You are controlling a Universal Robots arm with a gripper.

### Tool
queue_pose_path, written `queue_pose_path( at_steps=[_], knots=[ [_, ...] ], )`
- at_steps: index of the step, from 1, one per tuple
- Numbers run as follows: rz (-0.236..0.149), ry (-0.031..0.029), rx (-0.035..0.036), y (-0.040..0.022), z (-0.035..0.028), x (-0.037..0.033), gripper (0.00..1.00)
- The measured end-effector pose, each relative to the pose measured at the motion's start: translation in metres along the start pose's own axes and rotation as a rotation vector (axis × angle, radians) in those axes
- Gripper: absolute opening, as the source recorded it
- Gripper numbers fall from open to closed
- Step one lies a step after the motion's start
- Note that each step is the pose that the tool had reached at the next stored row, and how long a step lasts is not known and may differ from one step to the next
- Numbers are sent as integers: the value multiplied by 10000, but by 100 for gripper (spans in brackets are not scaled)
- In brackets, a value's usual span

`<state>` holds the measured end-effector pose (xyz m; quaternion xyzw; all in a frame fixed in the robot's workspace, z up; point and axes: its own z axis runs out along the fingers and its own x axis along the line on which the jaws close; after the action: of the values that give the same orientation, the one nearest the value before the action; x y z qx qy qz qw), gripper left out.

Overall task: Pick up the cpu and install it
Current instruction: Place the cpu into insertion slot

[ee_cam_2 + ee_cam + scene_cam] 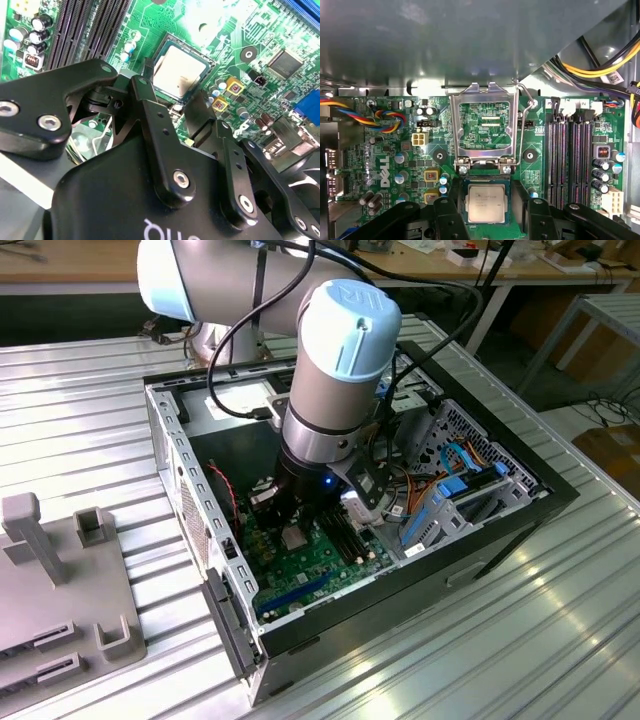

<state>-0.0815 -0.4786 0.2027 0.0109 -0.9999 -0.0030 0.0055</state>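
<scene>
**A:** Where is the cpu (487,202)?

**B:** It lies flat in the socket (487,178) on the board (395,112), inside the case (190,470) on the bench (80,420). Both wrist views show it. The plate (454,125) is tipped open and the lever (521,125) beside it looks unhooked, so nothing clamps the chip.

**A:** And the fingers (449,219)?

**B:** They're spread, one on each side of the cpu and close to its edges. A sliver of socket shows between chip and finger, so I judge they aren't pinching it.

**A:** So what could go wrong?

**B:** There's very little clearance. If a finger drifts sideways or goes up crooked, it could catch an edge and tip the loose chip. A tipped chip could bend the socket contacts under it.

**A:** Anything else?

**B:** I can't tell whether the chip sits square in its keys. If it's slightly off, pressing it down would do damage. The plate hinge is also just beside the fingers, and a knock there could drop the plate early.
</scene>
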Motion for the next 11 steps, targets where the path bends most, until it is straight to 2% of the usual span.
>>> queue_pose_path(
  at_steps=[11],
  knots=[
    [2,0,-1,-3,8,3,52]
  ],
)
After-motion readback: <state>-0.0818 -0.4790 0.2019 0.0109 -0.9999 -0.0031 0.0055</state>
